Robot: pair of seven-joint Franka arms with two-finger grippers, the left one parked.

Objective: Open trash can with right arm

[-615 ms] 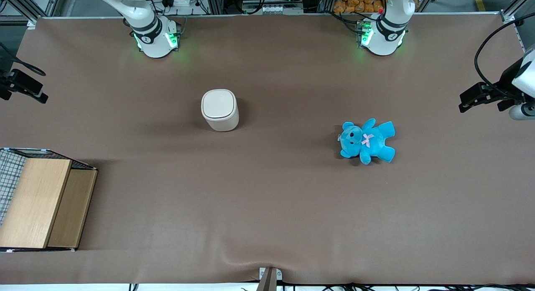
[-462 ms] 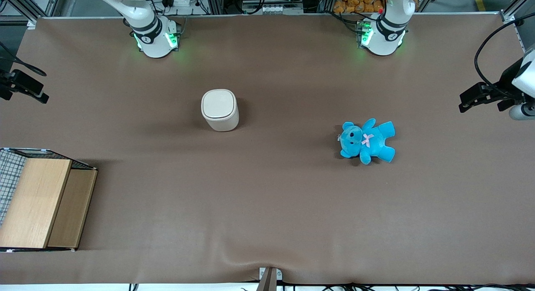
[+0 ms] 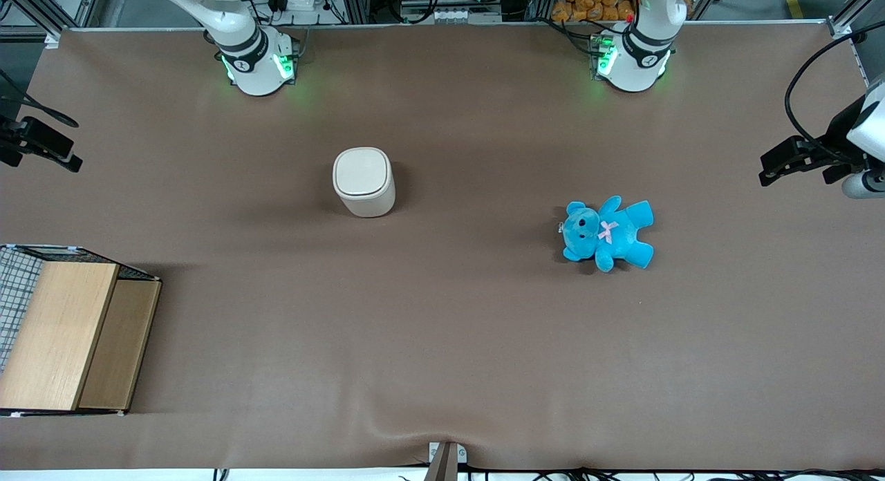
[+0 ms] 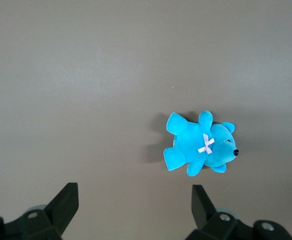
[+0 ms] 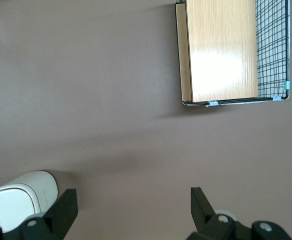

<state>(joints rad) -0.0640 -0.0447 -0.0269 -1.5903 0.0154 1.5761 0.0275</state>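
The trash can [image 3: 364, 182] is a small cream-white bin standing upright mid-table with its flip lid shut. It also shows in the right wrist view [image 5: 21, 202], beside one finger. The right arm [image 3: 242, 45] rises from its base at the table's short end. Its black gripper [image 3: 66, 156] hangs high over the working arm's end of the table, well away from the trash can. In the right wrist view the gripper [image 5: 132, 202] is open and empty, with bare table between its fingers.
A wooden box with wire mesh [image 3: 66, 332] stands at the working arm's end, nearer the front camera; it also shows in the right wrist view [image 5: 225, 50]. A blue teddy bear [image 3: 607, 232] lies toward the parked arm's end.
The gripper has drifted very slightly. The trash can, box and teddy bear have not moved.
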